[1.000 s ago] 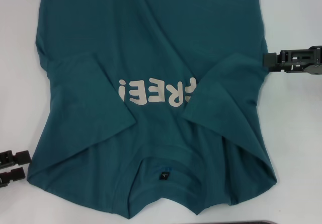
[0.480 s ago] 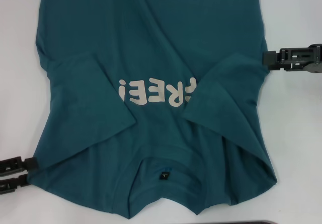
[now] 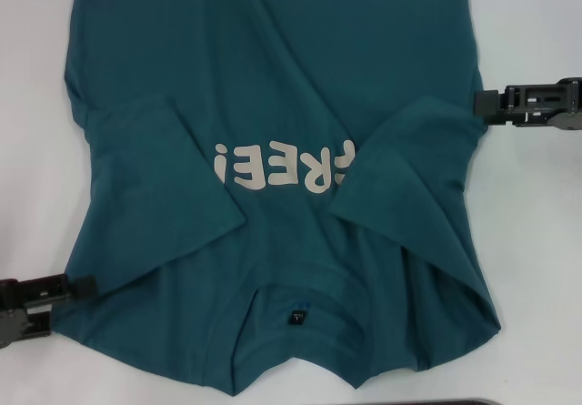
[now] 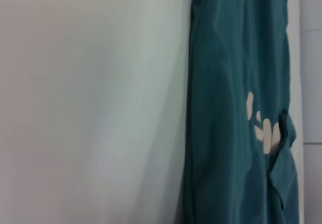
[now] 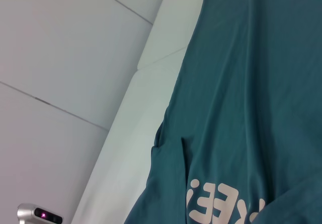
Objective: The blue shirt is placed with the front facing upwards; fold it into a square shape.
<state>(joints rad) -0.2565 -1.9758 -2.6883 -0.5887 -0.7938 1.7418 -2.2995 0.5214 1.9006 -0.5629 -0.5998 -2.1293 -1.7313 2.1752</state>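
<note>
Blue shirt (image 3: 273,150) flat on worktop (image 3: 536,241), sleeves folded in. Left gripper (image 3: 80,294) apart at shoulder edge; right gripper (image 3: 484,106) at side edge, cannot tell. Might pinch one layer only, spoiling fold.

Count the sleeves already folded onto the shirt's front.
2: the left sleeve lies beside the lettering; the right sleeve overlaps its end.

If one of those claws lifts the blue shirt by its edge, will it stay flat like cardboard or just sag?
The blue shirt would probably sag: its folded-in sleeves and the creases across it suggest soft, limp cloth. It looks light and thin, lying flat against the table. Pushed sideways, it would likely bunch rather than slide whole.
</note>
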